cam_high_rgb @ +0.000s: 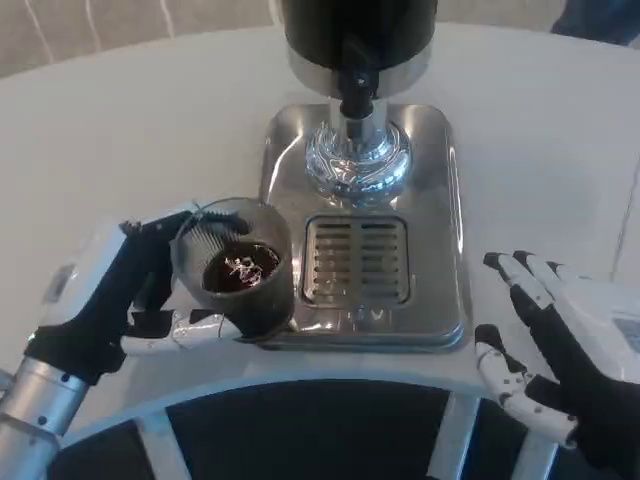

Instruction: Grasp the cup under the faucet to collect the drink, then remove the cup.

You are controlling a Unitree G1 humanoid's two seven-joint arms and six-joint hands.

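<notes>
A clear ribbed cup point(238, 262) holding dark drink is gripped by my left hand point(118, 295) at the front left corner of the steel drip tray point(440, 200). Its base hangs above the tray's left edge, well left of the slotted grate point(356, 258). The black faucet point(355, 92) of the dispenser point(358, 35) stands at the back, over the shiny chrome base point(357, 160). My right hand point(560, 345) waits open at the lower right, fingers spread, off the tray.
The white round table point(120, 130) spreads to the left and right of the tray. A dark gap point(310, 430) lies below the table's front edge. Pale floor shows at the top left.
</notes>
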